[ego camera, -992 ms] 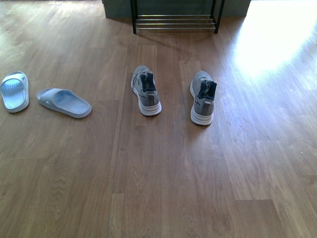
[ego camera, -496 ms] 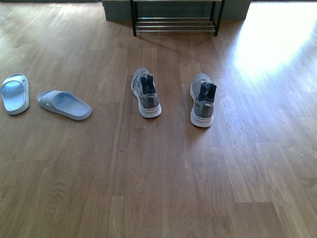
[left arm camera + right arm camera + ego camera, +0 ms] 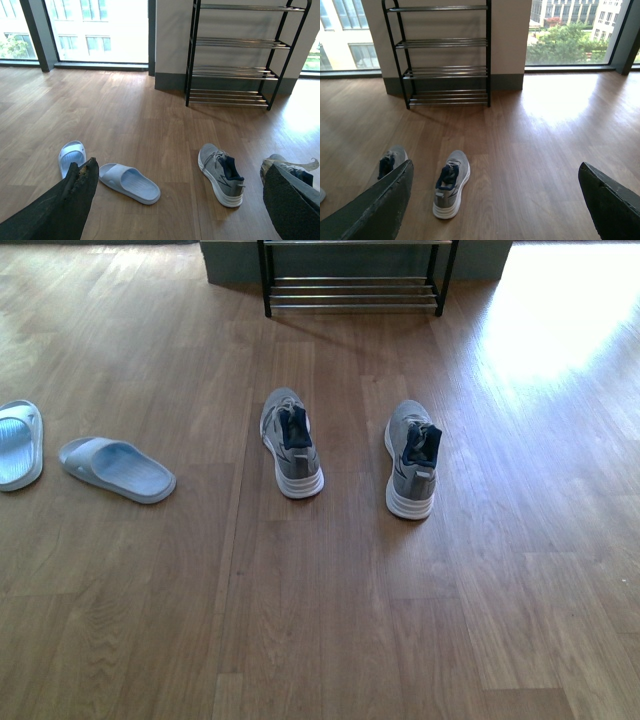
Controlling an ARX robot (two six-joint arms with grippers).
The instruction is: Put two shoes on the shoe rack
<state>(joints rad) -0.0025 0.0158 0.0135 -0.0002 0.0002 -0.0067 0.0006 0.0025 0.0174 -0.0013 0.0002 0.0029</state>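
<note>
Shoes: the two grey sneakers stand upright on the floor (image 3: 330, 620), side by side but apart, heels toward the robot and toes toward the rack (image 3: 350, 285). The left sneaker (image 3: 291, 443) sits slightly further from the robot than the right sneaker (image 3: 411, 460). Both pale blue slides lie well off to the robot's left. The inner slide (image 3: 117, 469) is angled across the boards. The outer slide (image 3: 18, 445) is cut off by the picture's edge.

Rack: it stands at the floor's far edge against the wall, well apart from all the shoes. Its chrome tiers carry nothing.

Left gripper (image 3: 178, 167): its fingers (image 3: 65, 200) are spread wide and hold nothing, well above the floor. In its wrist view the left sneaker and the inner slide show in the gap between the fingers. The right sneaker and the outer slide are each partly hidden behind a finger.

Right gripper (image 3: 496, 169): its fingers (image 3: 380, 205) are spread wide and hold nothing. In its wrist view the right sneaker lies in the gap, nearer one finger. The left sneaker is partly hidden behind that finger.

No finger touches any shoe.
</note>
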